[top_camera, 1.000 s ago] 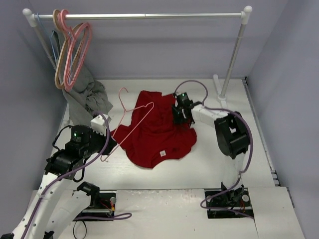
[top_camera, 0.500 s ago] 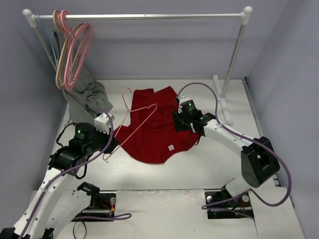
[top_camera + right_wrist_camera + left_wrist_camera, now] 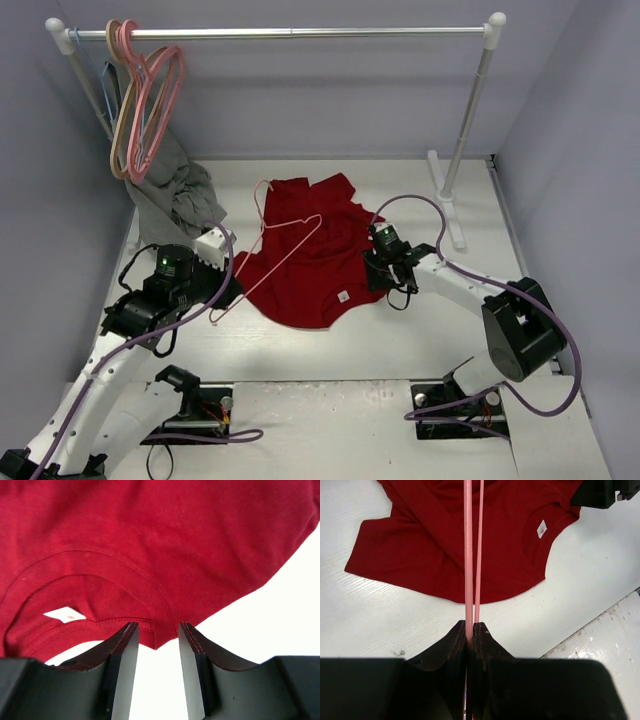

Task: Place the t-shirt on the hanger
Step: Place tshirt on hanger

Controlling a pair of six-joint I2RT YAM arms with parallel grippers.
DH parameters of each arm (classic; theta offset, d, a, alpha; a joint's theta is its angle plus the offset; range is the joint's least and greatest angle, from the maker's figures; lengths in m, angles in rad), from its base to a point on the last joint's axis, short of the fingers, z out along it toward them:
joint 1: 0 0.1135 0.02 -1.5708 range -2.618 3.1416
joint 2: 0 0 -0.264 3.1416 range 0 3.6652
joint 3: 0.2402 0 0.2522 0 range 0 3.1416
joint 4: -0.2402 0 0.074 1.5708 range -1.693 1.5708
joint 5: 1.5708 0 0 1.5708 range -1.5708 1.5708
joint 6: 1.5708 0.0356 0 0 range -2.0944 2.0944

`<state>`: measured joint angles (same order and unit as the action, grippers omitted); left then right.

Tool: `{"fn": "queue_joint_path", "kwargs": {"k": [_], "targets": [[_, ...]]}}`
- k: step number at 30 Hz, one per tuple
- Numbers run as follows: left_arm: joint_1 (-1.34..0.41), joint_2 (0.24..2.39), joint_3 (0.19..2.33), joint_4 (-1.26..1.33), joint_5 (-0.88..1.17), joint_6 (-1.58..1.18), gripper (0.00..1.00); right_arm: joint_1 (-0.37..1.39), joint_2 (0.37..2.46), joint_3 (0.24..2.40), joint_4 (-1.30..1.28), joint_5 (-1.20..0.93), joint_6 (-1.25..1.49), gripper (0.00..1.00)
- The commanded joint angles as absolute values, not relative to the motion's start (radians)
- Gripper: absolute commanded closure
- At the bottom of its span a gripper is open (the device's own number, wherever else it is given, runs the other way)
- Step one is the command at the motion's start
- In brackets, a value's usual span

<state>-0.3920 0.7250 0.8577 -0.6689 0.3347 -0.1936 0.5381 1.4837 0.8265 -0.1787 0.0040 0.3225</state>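
Observation:
The red t-shirt (image 3: 310, 255) lies crumpled on the white table, its collar and white label (image 3: 343, 296) towards the near side. My left gripper (image 3: 222, 292) is shut on one end of the pink hanger (image 3: 285, 250), which slants over the shirt's left part. In the left wrist view the hanger's rods (image 3: 468, 555) run from the shut gripper (image 3: 470, 626) over the t-shirt (image 3: 510, 540). My right gripper (image 3: 375, 278) is open at the shirt's right near edge. In the right wrist view the t-shirt's collar seam (image 3: 150, 540) reaches between the open gripper (image 3: 155, 626) fingers, with the label (image 3: 64, 614) at left.
A clothes rail (image 3: 290, 32) spans the back on two posts, the right post (image 3: 465, 120) standing on the table. Several hangers (image 3: 140, 100) hang at its left end over a grey garment (image 3: 175, 190). Walls close in on both sides.
My right gripper moved from the shirt's far right side to its near right edge, and the shirt shifted and changed shape. The left gripper and hanger moved slightly right.

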Motion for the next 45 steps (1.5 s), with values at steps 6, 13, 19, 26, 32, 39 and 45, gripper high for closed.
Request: {"fn": "queue_joint_path", "kwargs": {"k": [6,13,19,26,32,39,45], "targets": [[-0.403,0.732,0.908,-0.617,0.364,-0.178,1.00,0.549,1.551,0.857,-0.184,0.025,0.361,0.64],[-0.405,0.733,0.911,-0.620,0.365,-0.170,1.00,0.555,1.571,0.867,-0.190,0.026,0.362,0.67],[-0.410,0.738,0.914,-0.623,0.377,-0.166,1.00,0.568,1.588,0.881,-0.206,0.029,0.364,0.66],[-0.414,0.745,0.919,-0.623,0.388,-0.164,1.00,0.569,1.586,0.897,-0.228,0.060,0.373,0.78],[-0.414,0.750,0.922,-0.624,0.411,-0.163,1.00,0.569,1.551,0.916,-0.242,0.090,0.365,1.00],[-0.420,0.744,0.917,-0.629,0.445,-0.163,1.00,0.569,1.522,0.931,-0.253,0.098,0.354,1.00],[-0.440,0.733,0.901,-0.632,0.526,-0.160,1.00,0.565,1.490,0.971,-0.264,0.107,0.322,1.00]]}}
